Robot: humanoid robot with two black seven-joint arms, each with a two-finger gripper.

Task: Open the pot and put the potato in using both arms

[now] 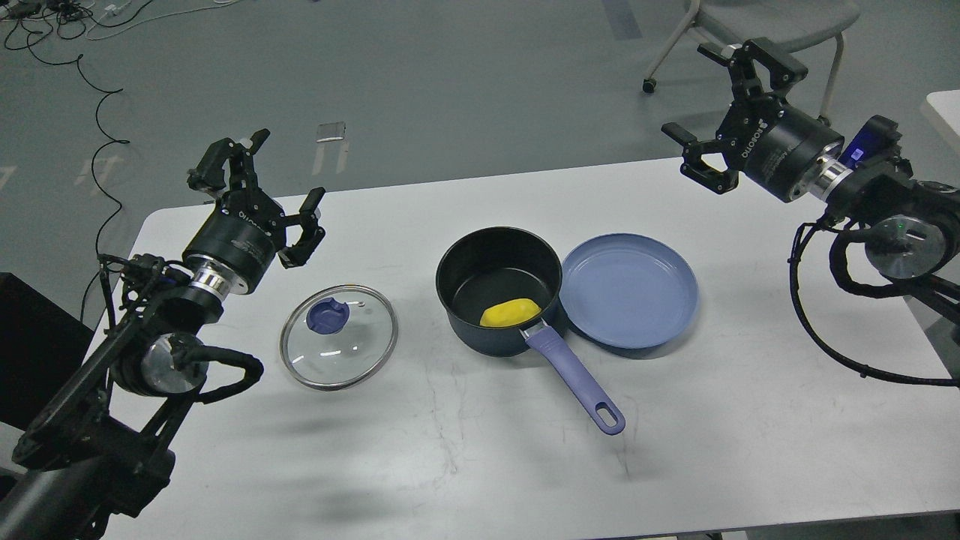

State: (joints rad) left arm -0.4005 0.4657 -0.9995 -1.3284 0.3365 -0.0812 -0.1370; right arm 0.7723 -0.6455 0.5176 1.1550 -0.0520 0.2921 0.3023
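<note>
Potato (511,312) inside the uncovered pot (480,262), well apart from both our jaws, left gripper (266,180) and right gripper (724,112) spread open, empty, lid (339,337) on the surface (480,450)

Both arms are matte black with chunky round joints, a silver ring at each wrist and looping black cables. Left claw (259,180) and right claw (731,112) have black fingers; white lettering on the housings.

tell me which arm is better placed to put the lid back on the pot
Left. The left gripper hangs open high up, a little behind the lid, which lies left of the pot. The right gripper is far off beyond the plate.
</note>
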